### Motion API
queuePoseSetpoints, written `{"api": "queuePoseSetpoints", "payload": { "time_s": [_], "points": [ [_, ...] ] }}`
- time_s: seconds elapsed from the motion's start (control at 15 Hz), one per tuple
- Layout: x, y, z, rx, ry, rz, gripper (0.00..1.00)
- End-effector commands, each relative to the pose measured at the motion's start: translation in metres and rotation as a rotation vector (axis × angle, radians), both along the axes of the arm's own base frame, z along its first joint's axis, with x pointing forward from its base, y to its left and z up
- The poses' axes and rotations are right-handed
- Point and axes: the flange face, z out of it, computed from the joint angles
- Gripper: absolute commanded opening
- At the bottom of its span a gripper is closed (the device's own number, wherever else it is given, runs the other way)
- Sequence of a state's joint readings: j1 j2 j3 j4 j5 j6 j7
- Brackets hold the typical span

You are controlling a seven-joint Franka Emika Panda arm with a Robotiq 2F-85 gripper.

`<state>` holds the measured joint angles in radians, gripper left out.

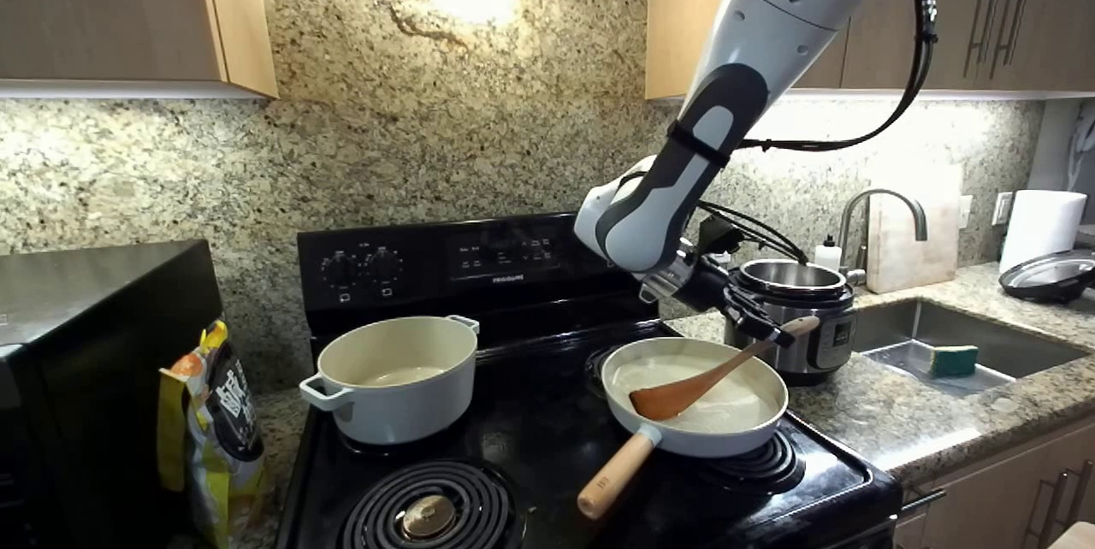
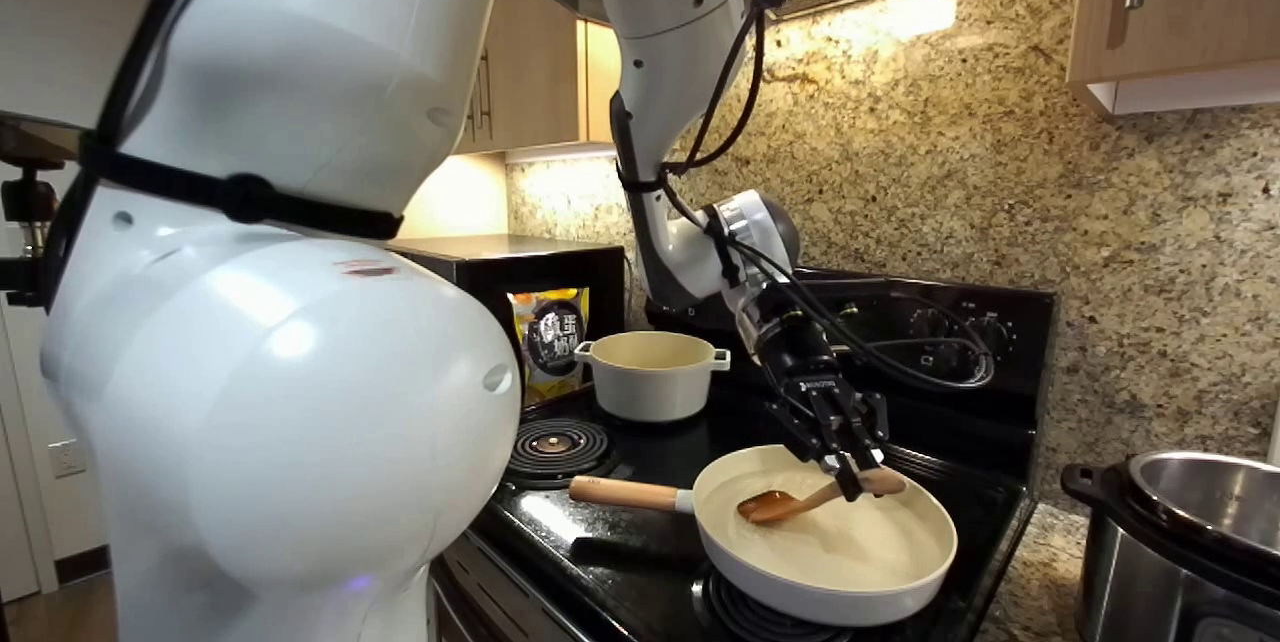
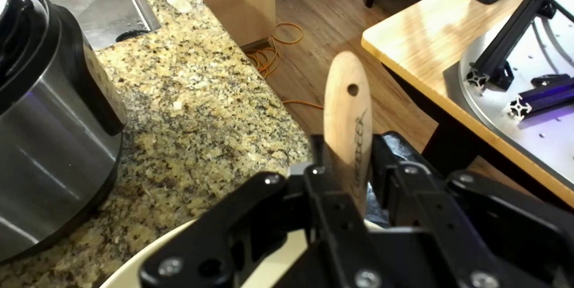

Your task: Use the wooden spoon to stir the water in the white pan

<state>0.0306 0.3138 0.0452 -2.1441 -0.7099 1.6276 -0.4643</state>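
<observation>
The wooden spoon slants in the white pan, its broad head low inside, near where the pan's wooden handle joins. The claw has the spoon pinched by its shaft, a finger against each side, the holed end jutting past the fingertips. Cursive lettering runs along that end, hard to read; the mark on the pan's handle is too small to make out. ROBOTIQ is printed on the claw's body, FRIGIDAIRE on the panel of the black stove, and white Chinese characters on the dark oval of the yellow bag.

The water shows only as a faint sheen on the pan's pale floor. The white pot, cream inside, stands apart on the stove. The pressure cooker, open on top, shows steel inside; a green and yellow sponge is in the sink.

Glossy black stovetop lies between pot and pan. The pan sits near the stove's edge; beyond begins the granite counter, the cooker on it. In the wrist view a wooden table bears a metal plate and black bars.
</observation>
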Motion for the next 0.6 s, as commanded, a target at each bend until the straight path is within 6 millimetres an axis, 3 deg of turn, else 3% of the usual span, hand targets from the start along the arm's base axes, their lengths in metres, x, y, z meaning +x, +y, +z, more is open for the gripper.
{"api": "queuePoseSetpoints", "payload": {
  "time_s": [0.0, 0.27, 0.53],
  "points": [
    [-0.030, -0.018, -0.001, -0.060, 0.059, 0.021, 0.07],
    [-0.047, -0.044, -0.005, -0.060, 0.077, -0.025, 0.07],
    [-0.045, -0.075, 0.003, -0.042, 0.048, -0.120, 0.07]
  ]
}}
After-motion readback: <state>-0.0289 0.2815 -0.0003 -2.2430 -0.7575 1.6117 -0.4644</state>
